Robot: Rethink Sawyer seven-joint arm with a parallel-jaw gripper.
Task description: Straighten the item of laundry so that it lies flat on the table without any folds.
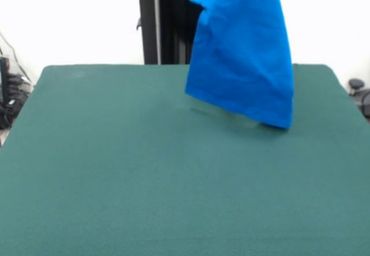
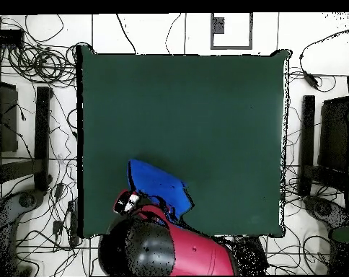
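Note:
The bright blue T-shirt hangs bunched in the air over the far right part of the dark green table. Its top runs out of the front view's upper edge. Its lowest corner is at or just above the cloth, and only plain blue shows, no print. In the overhead view the shirt shows near the table's bottom left, beside the red and black arm. The gripper is at the arm's end, above the shirt, and holds it up. The gripper itself is out of the front view.
The robot's black pedestal stands behind the table's far edge. Cables and black stands lie on the floor around the table. Wide green surface stretches away from the shirt.

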